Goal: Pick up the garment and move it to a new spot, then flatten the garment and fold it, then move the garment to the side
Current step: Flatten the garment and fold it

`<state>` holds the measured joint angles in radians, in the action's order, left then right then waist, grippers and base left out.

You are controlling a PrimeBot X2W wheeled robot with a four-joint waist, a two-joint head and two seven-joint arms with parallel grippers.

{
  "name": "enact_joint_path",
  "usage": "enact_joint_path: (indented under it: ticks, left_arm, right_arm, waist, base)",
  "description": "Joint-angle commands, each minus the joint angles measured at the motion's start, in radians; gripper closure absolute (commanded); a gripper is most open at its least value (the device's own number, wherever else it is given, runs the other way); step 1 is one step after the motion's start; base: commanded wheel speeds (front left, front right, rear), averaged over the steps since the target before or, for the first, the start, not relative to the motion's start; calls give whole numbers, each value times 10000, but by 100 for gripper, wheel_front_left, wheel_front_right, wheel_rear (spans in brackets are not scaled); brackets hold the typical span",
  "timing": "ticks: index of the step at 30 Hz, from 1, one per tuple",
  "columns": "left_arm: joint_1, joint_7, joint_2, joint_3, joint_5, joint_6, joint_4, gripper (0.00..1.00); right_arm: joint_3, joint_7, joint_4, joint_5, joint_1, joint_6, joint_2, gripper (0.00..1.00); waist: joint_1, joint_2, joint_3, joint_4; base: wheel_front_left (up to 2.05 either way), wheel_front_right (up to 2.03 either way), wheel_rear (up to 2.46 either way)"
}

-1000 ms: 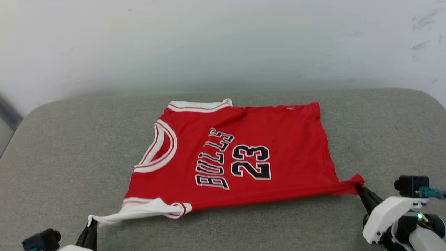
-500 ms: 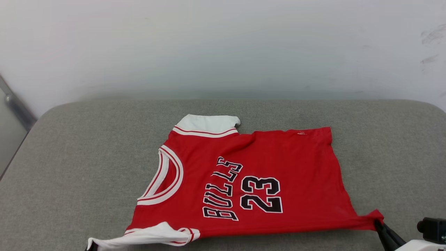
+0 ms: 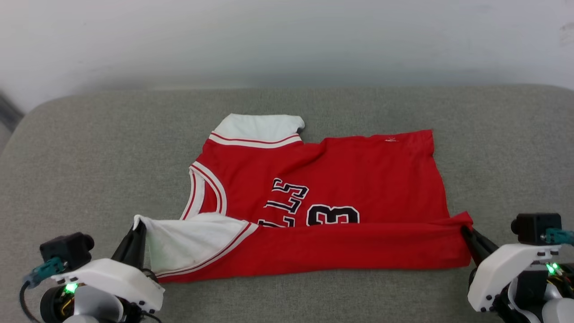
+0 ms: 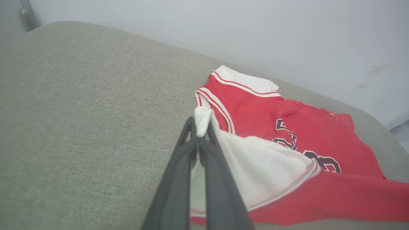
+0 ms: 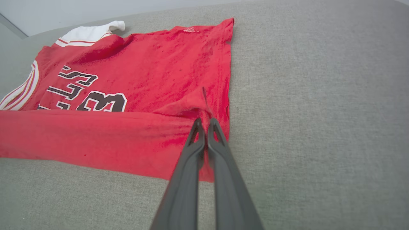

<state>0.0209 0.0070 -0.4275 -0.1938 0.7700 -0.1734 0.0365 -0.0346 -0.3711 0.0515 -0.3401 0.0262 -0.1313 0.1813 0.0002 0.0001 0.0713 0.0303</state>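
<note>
Lying on the grey cushion [image 3: 67, 148], the garment [image 3: 367, 179] has its six-o'clock edge lifted over the lettering [image 3: 289, 195]; left tool [image 3: 136, 228] clamps the white sleeve [image 4: 255, 166] at eight o'clock, right tool [image 3: 466, 231] the red hem [image 5: 204, 111] at four.

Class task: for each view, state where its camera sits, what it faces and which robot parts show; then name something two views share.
Head view: robot's head, facing forward and down at the garment on the grey cushion; left gripper, right gripper at lower corners.
Left wrist view: left wrist, facing along its fingers, shut on the white sleeve.
Right wrist view: right wrist, along its fingers, shut on the hem corner.
Shared: both wrist views show the black lettering.
</note>
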Motion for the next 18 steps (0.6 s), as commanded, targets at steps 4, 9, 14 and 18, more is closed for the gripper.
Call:
enact_joint_path:
  ticks: [4,9,14,18]
  left_arm:
    - [-1282,-237,317,-189,60,483,-1246,100]
    - [-2045,-304,619,-385,251,941,-2668,100]
    - [-2449,-201,810,-582,365,1301,-3687,100]
    - [-2757,35,941,-752,521,1594,-4461,38]
  right_arm:
    - [313,93,888,-11,1007,9,75,100]
    - [742,352,2034,-108,1607,9,218,100]
    - [1200,676,2853,-249,1903,9,370,100]
    - [1387,1517,3255,-404,2173,9,459,51]
  waist:
    - [-2,-1,1049,-25]
    - [-2,-1,1451,-40]
    - [-2,-1,1551,-54]
    - [-2,-1,1454,-75]
  base:
    - [0,0,0]
    - [0,0,0]
    - [0,0,0]
    - [0,0,0]
